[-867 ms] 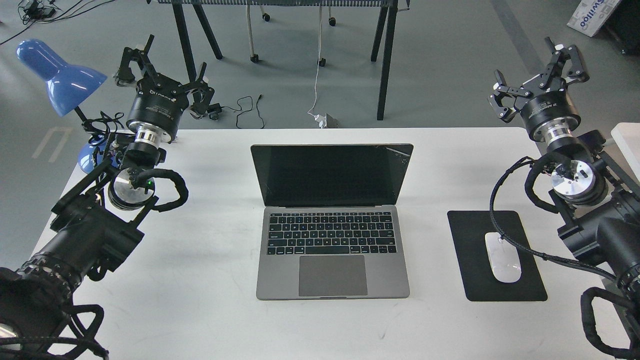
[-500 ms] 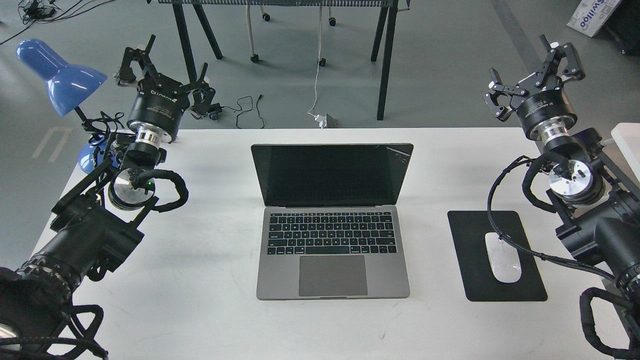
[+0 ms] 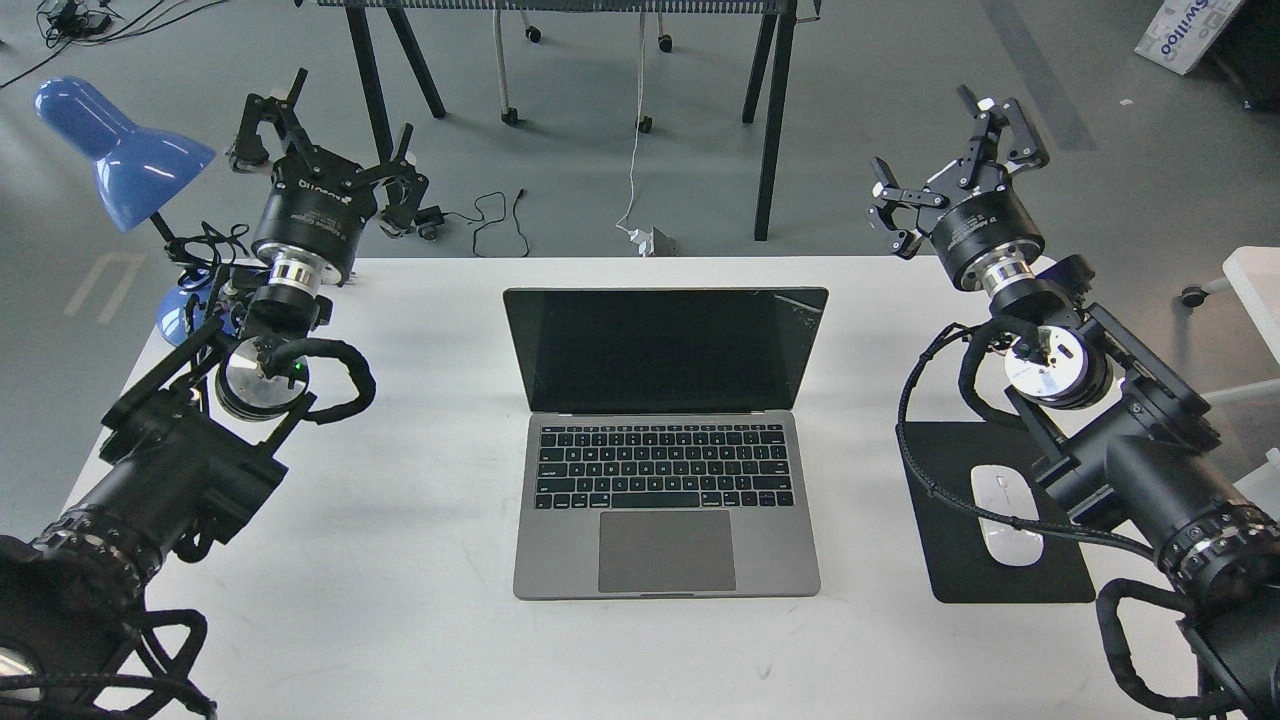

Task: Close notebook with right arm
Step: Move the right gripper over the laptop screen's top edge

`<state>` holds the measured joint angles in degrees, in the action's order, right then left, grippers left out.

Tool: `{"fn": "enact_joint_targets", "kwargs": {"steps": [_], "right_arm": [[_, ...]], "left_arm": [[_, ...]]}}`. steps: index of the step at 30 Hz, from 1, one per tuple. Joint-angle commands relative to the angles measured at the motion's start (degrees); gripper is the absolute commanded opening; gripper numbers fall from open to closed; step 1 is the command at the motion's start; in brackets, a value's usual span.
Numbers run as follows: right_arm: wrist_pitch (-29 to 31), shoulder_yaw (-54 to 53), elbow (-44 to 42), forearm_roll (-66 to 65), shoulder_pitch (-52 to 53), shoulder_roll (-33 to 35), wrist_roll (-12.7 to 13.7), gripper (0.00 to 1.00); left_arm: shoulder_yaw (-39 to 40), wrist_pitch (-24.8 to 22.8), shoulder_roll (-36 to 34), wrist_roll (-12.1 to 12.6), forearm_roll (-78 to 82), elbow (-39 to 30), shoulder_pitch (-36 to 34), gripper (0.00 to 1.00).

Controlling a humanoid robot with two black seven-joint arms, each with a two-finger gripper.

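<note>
The notebook [image 3: 665, 440] sits open mid-worktop [image 3: 420, 620], dark screen upright, facing me. Its lid looks thin, stiff and hinged; I judge it best pushed from behind the top edge, gently, since the glass seems fragile. The right arm's gripper [image 3: 945, 150] hovers beyond the lid's right corner, jaws released; the left gripper [image 3: 325, 130] hangs far left, jaws spread too. A floor box [image 3: 1185, 30] reads "swilloo", perhaps.
</note>
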<state>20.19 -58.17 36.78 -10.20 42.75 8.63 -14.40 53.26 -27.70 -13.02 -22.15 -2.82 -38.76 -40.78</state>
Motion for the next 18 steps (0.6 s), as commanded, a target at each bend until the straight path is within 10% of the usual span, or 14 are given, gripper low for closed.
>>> {"fn": "enact_joint_targets", "kwargs": {"steps": [1, 18], "right_arm": [[-0.1, 0.3, 0.1, -0.2, 0.1, -2.0, 0.1, 1.0], [-1.6, 10.9, 15.6, -0.2, -6.1, 1.1, 0.3, 1.0]], "left_arm": [[0.0, -0.1, 0.0, 0.0, 0.0, 0.0, 0.0, 1.0], [-0.1, -0.2, 0.0, 0.0, 0.0, 0.0, 0.0, 1.0]]}}
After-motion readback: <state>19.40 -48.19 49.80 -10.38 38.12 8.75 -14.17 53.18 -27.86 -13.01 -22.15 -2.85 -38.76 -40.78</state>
